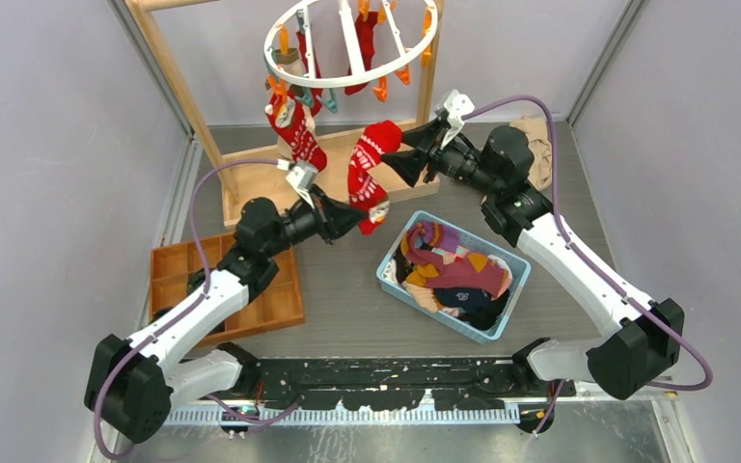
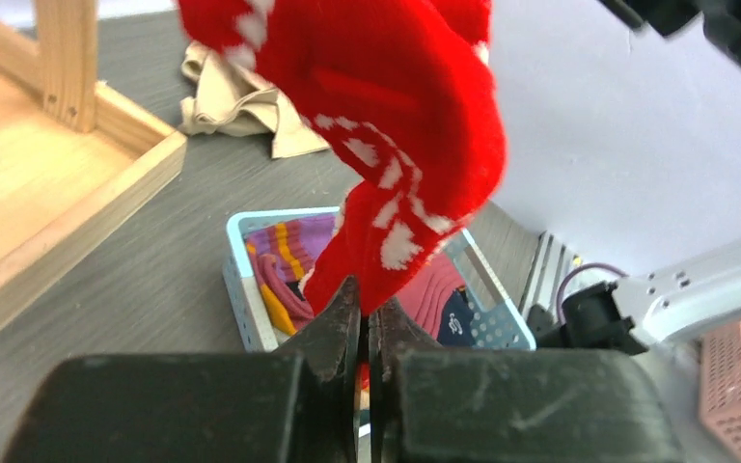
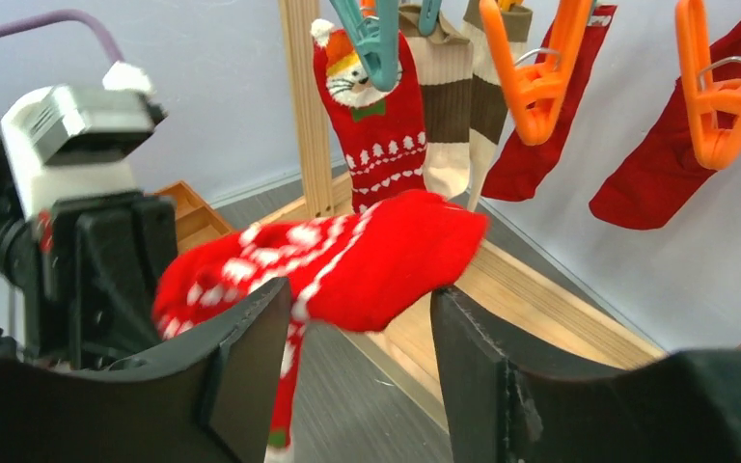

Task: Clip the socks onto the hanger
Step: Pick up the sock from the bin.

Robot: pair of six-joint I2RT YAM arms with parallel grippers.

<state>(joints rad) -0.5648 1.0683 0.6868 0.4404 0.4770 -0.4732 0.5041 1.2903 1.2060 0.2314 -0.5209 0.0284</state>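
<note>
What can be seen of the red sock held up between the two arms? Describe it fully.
The red sock is soft knit fabric, bright red with white patterns. It hangs in the air, bent and slack, below the hanger. The left end effector is shut on its lower end; the right end effector stands open with its upper end between the fingers.
</note>
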